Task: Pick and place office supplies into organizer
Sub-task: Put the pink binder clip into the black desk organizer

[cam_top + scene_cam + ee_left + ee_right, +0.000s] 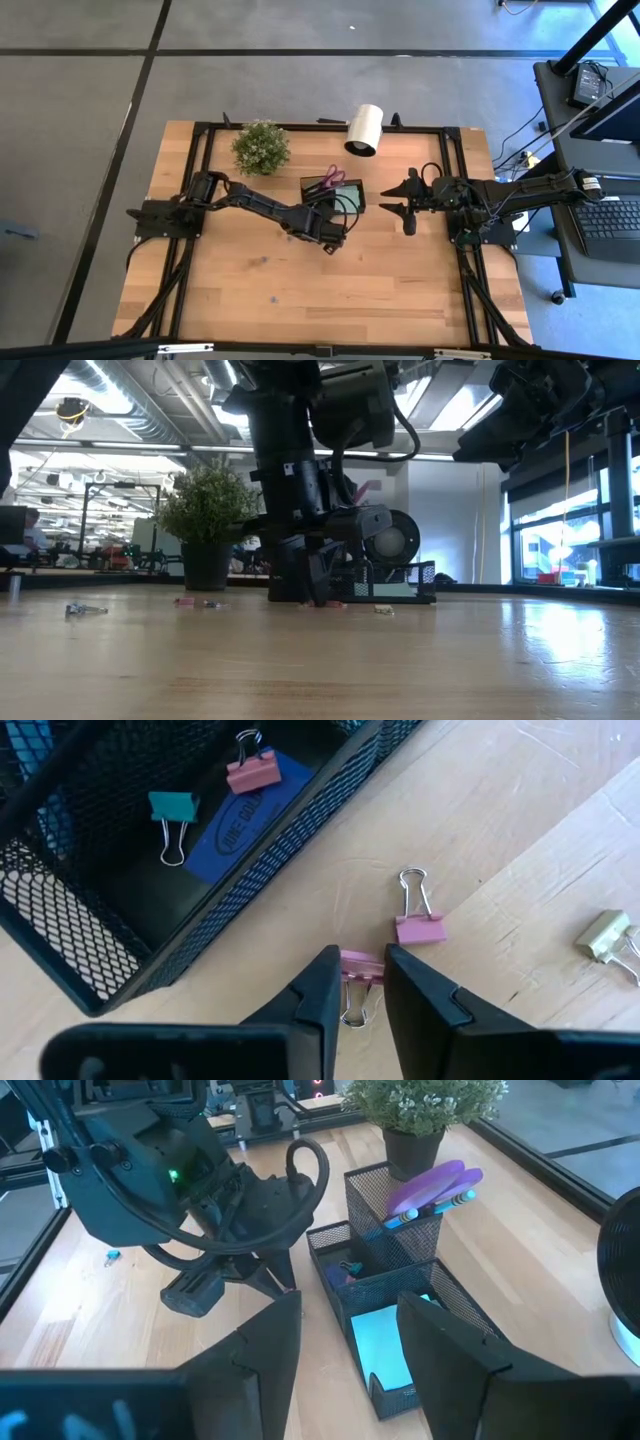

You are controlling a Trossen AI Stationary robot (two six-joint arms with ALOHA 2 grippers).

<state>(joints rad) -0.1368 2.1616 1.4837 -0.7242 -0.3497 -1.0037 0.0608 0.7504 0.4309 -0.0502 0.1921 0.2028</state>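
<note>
Left hand (362, 982) down on counter (520, 840) just beside organizer (120, 955), fingers clamped on pink clip (358, 967), for lifting into the tray. Second pink clip (420, 928) just beside. Right hand (408, 203) released, waiting near organizer.

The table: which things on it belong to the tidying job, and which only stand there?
Belong to the job:
- black mesh organizer
- pink binder clip between the left tool's fingers
- second pink clip and pale clip on the wood
- purple-handled scissors, already in the organizer

Only standing there:
- potted plant
- white lamp
</note>
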